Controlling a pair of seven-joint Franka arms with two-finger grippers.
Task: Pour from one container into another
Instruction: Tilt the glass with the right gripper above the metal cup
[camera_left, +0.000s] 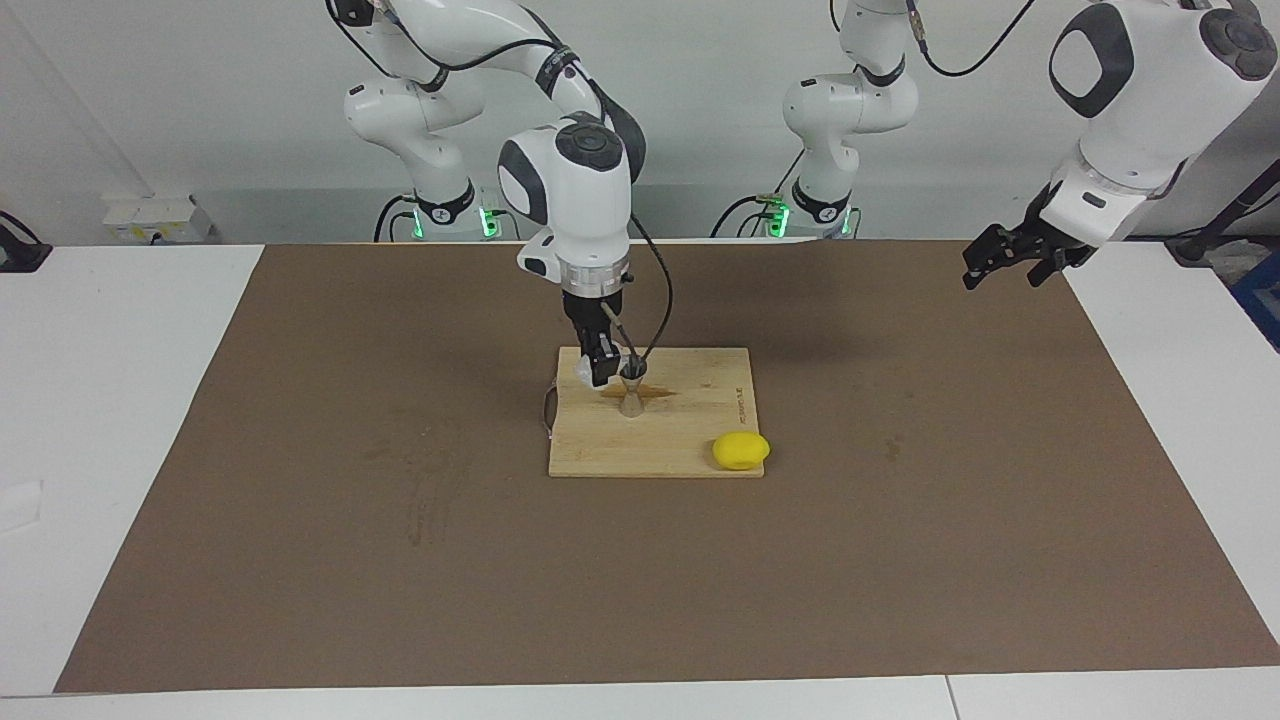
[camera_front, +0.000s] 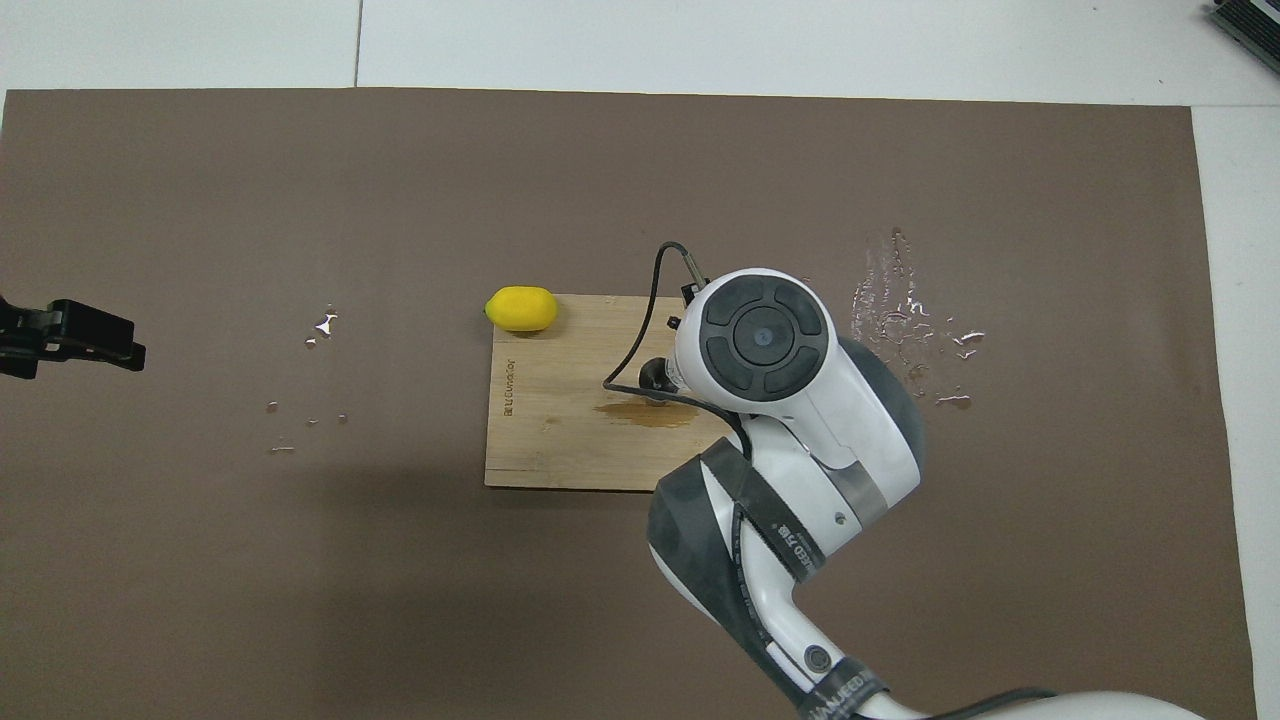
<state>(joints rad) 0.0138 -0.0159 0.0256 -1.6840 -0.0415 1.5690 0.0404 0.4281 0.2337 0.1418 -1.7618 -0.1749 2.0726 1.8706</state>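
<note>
Right gripper: it hangs low over the wooden cutting board, fingers pointing down, clamped on the glass tumbler. In the overhead view the arm's wrist hides the gripper itself.
Glass tumbler: held tipped on its side in the right gripper, lifted off the board, its mouth turned toward the jigger and right beside the jigger's top rim.
Jigger: a small metal hourglass standing upright on the board, just beside the held tumbler; from above only its dark open top peeks out past the wrist.
Board: it lies mid-table on the brown mat, with a wet amber stain spread around the jigger's foot.
Lemon: it sits at the board's corner farther from the robots, toward the left arm's end, touching the board's edge.
Mat: scattered wet droplets glisten toward the right arm's end.
Left gripper: it waits up in the air over the mat's edge at the left arm's end, fingers spread, holding nothing.
</note>
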